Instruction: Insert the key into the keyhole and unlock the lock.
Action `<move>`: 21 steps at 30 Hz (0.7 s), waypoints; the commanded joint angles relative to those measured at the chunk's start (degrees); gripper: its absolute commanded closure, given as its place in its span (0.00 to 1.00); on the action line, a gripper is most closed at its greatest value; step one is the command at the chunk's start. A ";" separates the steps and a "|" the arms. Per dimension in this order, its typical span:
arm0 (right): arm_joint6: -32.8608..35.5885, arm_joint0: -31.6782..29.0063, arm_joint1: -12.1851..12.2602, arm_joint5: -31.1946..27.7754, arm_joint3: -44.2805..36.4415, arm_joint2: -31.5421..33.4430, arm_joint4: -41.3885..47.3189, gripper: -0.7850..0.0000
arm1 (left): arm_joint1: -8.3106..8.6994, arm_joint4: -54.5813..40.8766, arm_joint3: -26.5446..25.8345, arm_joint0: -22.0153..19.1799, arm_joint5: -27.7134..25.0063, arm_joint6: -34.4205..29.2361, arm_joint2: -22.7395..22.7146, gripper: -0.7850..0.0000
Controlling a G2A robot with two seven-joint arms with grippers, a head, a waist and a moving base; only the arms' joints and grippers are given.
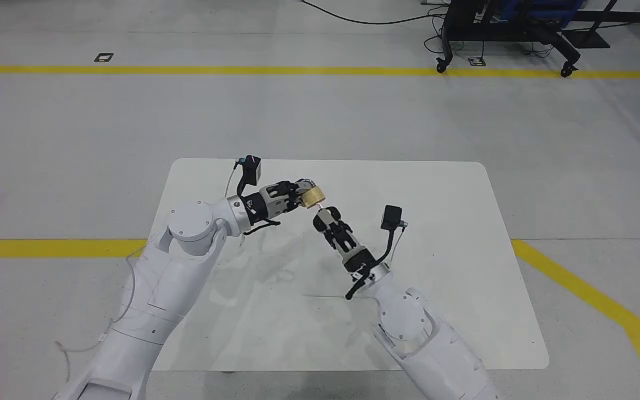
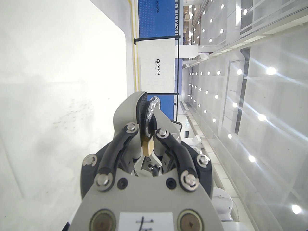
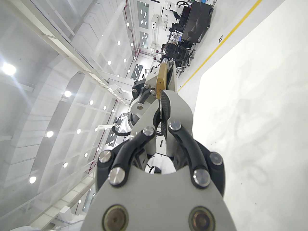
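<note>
A brass padlock (image 1: 313, 193) hangs above the middle of the white table (image 1: 450, 300), with my left gripper (image 1: 303, 192) shut on it. In the left wrist view its brass body (image 2: 147, 146) and silver shackle (image 2: 151, 108) sit between that gripper's (image 2: 149, 102) fingers. My right gripper (image 1: 322, 214) stands just in front of the lock, shut on a thin silver key (image 3: 160, 108). In the right wrist view the key in the gripper (image 3: 160, 99) meets the end of the padlock (image 3: 160, 80). Whether the blade is in the keyhole is hidden.
Both arms meet over the table's middle, well inside its edges. Bare table surface (image 3: 252, 97) lies all around them. A black wheeled frame (image 1: 510, 30) stands on the floor far behind the table, beyond a yellow floor line (image 1: 200, 69).
</note>
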 commanded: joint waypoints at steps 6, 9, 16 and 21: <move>-1.12 -0.03 -0.37 0.29 0.34 0.01 -1.28 1.00 | -0.02 0.66 -0.23 0.08 -0.34 -0.41 0.15 1.00; -1.71 -0.05 -0.56 0.20 0.41 0.09 -1.37 1.00 | -0.04 0.84 -0.27 0.14 -0.38 -0.48 0.24 1.00; -2.12 0.21 -0.97 0.12 0.88 0.07 -1.87 1.00 | -0.10 1.25 -0.17 -0.01 -0.07 -1.09 0.57 1.00; -2.76 0.35 -1.29 0.51 0.98 -0.02 -2.42 1.00 | -0.16 1.00 0.03 0.02 0.77 -0.35 0.44 1.00</move>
